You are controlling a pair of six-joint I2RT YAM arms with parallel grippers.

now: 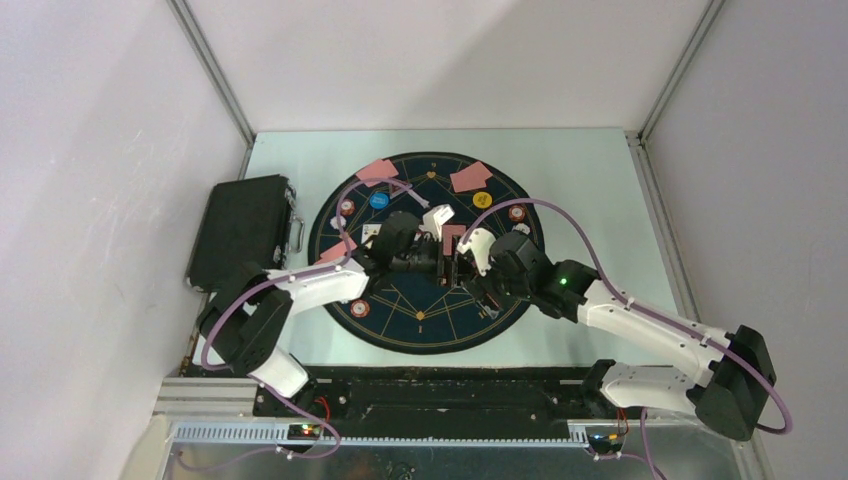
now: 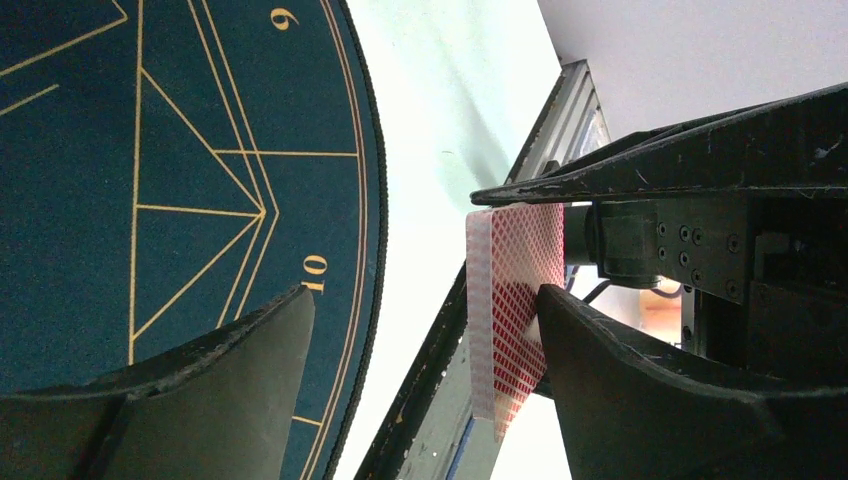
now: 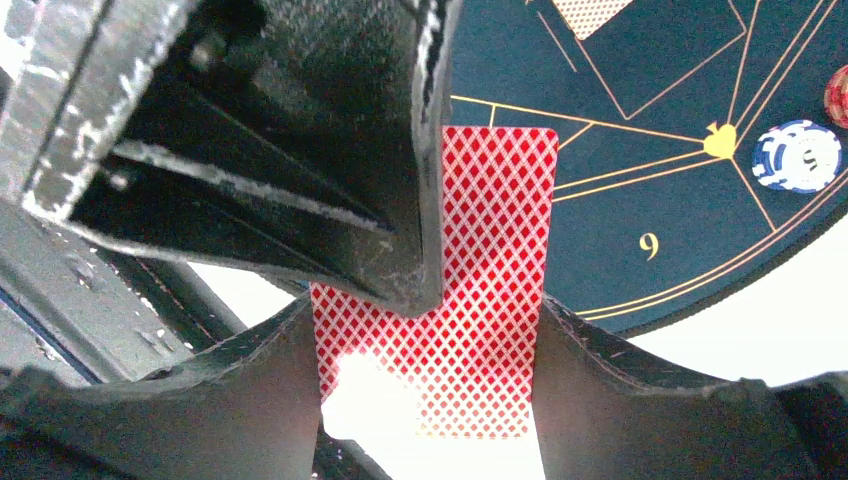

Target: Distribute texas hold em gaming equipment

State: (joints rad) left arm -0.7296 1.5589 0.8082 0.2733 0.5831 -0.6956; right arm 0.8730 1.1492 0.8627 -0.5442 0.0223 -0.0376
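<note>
My two grippers meet over the middle of the dark round mat. My right gripper is shut on a stack of playing cards with red-diamond backs, gripped by the long edges. My left gripper is open around that same stack. Its right finger lies against the top card's back, and its left finger stands well clear. On the mat lie single pink-backed cards, a blue chip, a yellow chip and red-white chips.
A black rectangular case lies off the mat's left edge. Another chip sits near the mat's front left. White walls with metal rails enclose the pale table on three sides.
</note>
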